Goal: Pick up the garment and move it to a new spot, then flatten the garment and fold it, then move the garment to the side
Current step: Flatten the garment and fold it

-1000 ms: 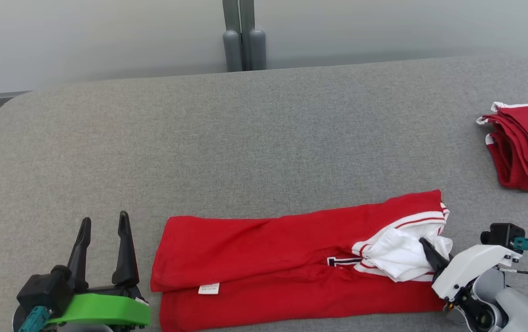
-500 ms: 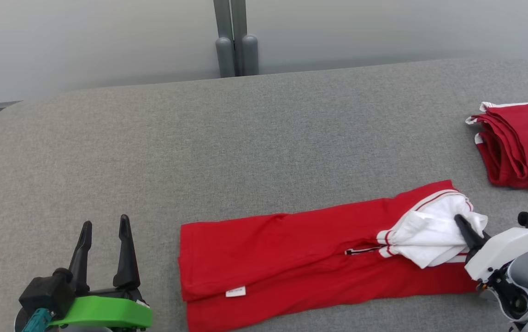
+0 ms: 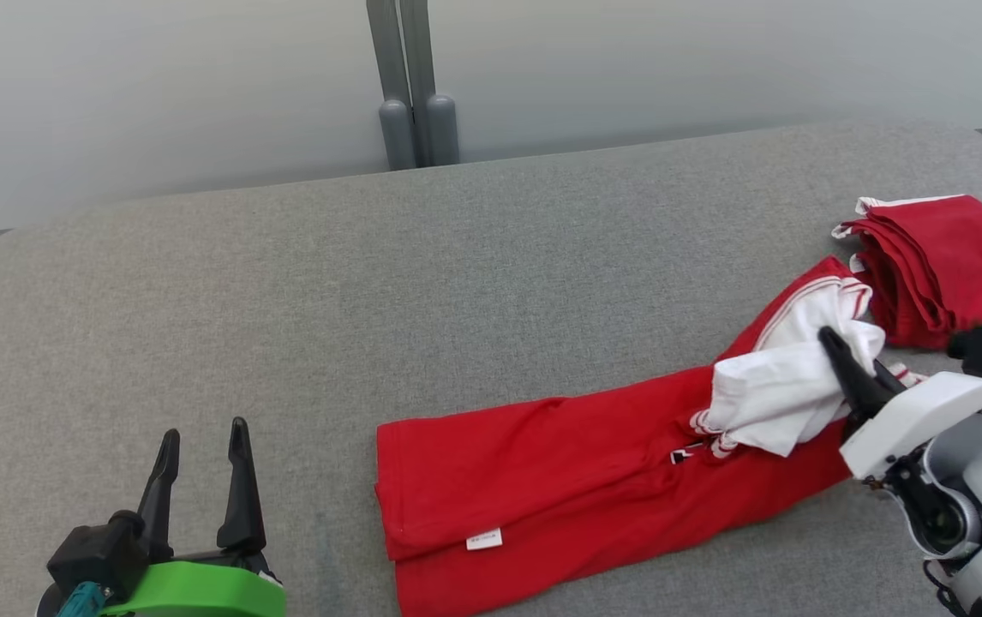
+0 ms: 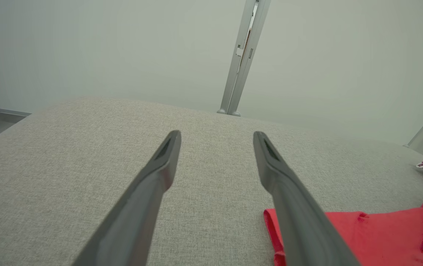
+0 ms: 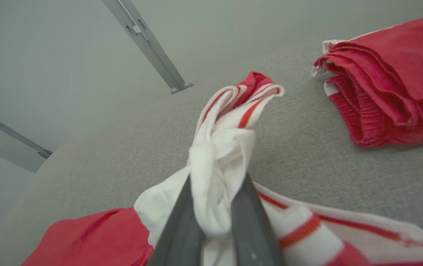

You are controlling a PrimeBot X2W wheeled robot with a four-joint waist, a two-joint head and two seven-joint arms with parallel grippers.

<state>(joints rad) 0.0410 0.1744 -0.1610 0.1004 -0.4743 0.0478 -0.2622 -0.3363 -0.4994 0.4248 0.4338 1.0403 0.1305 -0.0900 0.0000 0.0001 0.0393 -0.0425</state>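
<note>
right claw (image 3: 838,351) | dragged garment (image 3: 559,463) end toward folded pile (image 3: 945,257) | garment now slanted

I see the garment (image 3: 559,463) across the frame's lower middle on the padded surface (image 3: 371,283); the folded pile (image 3: 945,266) sits just beside its right end.

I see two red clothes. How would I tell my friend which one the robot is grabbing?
Look at the big grey padded surface, along its near edge. The long red garment lies stretched out there, its white-lined end pinched in the right end effector. The other red thing, the folded pile at the far right, is short, stacked and not held.
</note>
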